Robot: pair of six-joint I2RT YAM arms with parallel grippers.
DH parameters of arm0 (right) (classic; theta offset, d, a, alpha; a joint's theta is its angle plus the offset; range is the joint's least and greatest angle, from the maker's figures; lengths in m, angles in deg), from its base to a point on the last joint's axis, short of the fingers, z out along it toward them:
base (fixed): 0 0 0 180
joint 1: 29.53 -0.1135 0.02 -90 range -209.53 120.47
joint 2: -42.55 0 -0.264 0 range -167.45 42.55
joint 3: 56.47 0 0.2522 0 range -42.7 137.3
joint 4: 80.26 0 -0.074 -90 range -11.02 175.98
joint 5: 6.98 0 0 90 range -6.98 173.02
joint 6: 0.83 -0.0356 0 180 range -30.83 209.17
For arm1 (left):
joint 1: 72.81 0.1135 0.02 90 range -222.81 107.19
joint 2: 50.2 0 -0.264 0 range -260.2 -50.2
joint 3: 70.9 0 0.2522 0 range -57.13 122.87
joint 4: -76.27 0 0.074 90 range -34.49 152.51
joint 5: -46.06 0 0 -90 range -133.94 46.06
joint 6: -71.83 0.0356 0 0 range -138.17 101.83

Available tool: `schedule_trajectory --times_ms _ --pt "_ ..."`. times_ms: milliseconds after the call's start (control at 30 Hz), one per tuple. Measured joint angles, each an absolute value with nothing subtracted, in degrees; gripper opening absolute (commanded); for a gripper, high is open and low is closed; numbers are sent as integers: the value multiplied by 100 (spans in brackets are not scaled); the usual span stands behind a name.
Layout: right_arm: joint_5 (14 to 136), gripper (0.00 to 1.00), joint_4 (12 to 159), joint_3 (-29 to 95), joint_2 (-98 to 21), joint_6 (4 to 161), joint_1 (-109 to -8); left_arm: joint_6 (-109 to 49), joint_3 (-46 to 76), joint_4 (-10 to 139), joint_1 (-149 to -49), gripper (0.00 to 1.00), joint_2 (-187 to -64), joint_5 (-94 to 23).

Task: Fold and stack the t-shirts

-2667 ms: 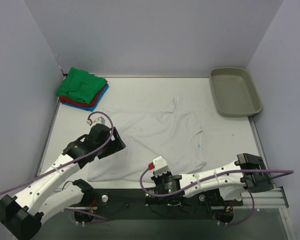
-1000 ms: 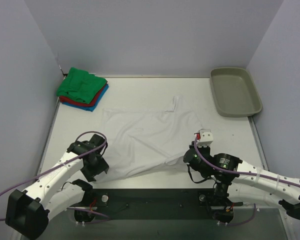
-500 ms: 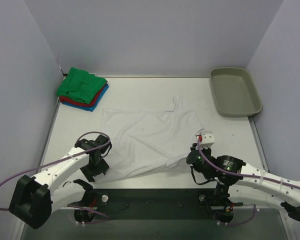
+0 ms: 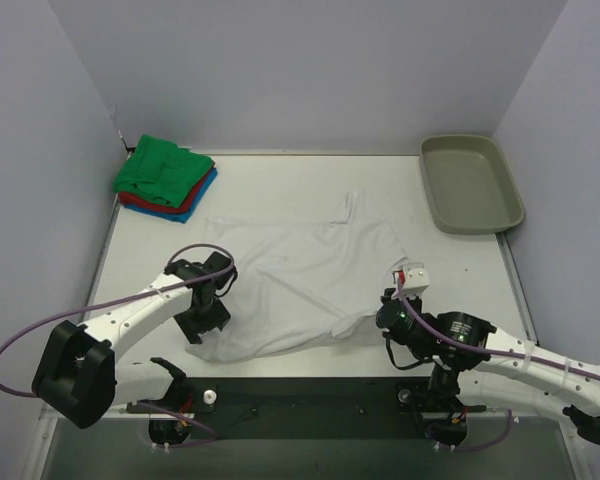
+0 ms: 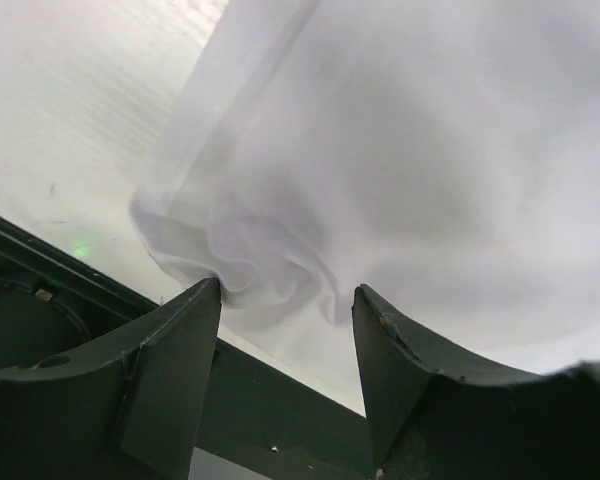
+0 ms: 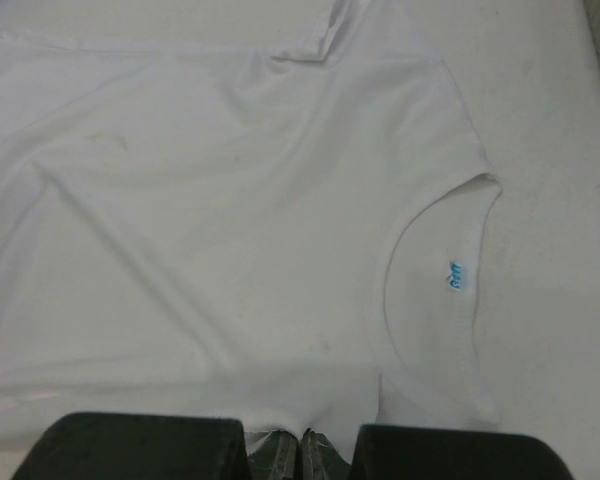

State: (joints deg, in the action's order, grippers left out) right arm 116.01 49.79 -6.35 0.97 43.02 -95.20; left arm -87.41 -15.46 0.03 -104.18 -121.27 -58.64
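Observation:
The large white t-shirt lies spread but wrinkled in the middle of the table, its collar with a blue label to the right. My left gripper is open over the shirt's near left corner; bunched white cloth sits between its fingertips. My right gripper is shut on the shirt's near edge below the collar, pulling it into a ridge. Folded green, red and blue shirts are stacked at the far left corner.
A grey-beige plastic tray stands at the far right. The dark rail at the table's near edge lies just behind the left gripper. Walls close in the table on three sides.
My left gripper has moved down and back onto the shirt's near left corner. My right gripper swung from the middle to the right with the shirt's edge, then stayed nearly still.

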Motion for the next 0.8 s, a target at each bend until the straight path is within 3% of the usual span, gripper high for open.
schedule_trajectory --times_ms 167,367,567,733,767,800 --pt "11133 0 4883 -908 525 4026 -9883 -8717 -1426 75 -10471 65 -11731 -5829" --pt "11201 0 4234 -980 626 3067 -11504 -8596 -1347 49 -10471 65 -11204 -5871" --pt "11798 0 3677 -302 -690 2131 -13144 -8450 -1225 106 -10471 65 -10844 -5866" --pt "12322 0 3642 780 -2185 1948 -13670 -8325 -1225 235 -10471 64 -10520 -5821" --pt "12412 7 3644 957 -2412 1952 -13725 -8297 -1225 265 -10471 64 -10487 -5810" --pt "12497 35 3644 1140 -2653 1970 -13793 -8242 -1225 300 -10471 64 -10453 -5801"
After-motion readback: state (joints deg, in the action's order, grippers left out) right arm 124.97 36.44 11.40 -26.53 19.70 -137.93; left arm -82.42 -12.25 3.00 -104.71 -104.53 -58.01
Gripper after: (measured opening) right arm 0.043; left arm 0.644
